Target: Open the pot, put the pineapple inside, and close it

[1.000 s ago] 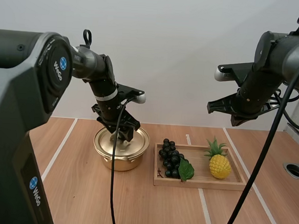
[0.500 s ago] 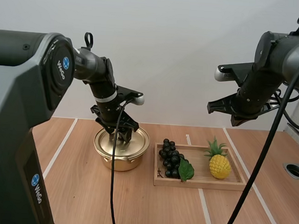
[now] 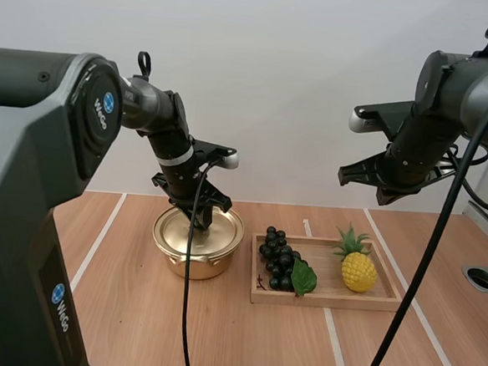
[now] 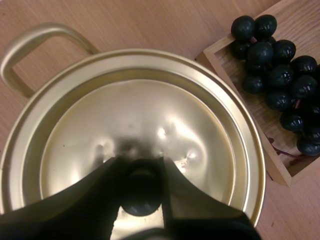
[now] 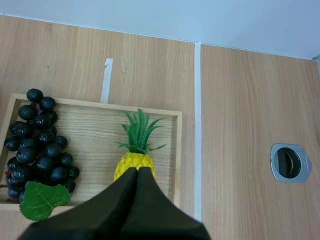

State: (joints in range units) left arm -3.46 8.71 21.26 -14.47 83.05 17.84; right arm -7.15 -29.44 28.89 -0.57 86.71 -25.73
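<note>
Gripping the black knob (image 4: pixel 141 196) of the lid (image 4: pixel 135 125), the left jaws are sitting on the pot (image 3: pixel 198 245) near the far edge of the tabletop (image 3: pixel 125 325); the right jaws, pressed together empty, are hanging above the pineapple (image 3: pixel 358 268) in the wooden tray (image 3: pixel 328 300).

The pot (image 3: pixel 195 262) and its lid (image 4: pixel 135 115) are gold-coloured metal, polished and glossy, and the lid carries soft bright highlights. Its knob (image 4: pixel 140 200) is smooth and black. The tray (image 5: pixel 95 127) is pale matt wood with a fine grain. The grapes (image 4: pixel 280 65) shine like plastic. At the lower right of the high view, the pineapple (image 3: pixel 359 272) has bumpy yellow skin. The table (image 3: pixel 241 342) is smooth wood-grain.
</note>
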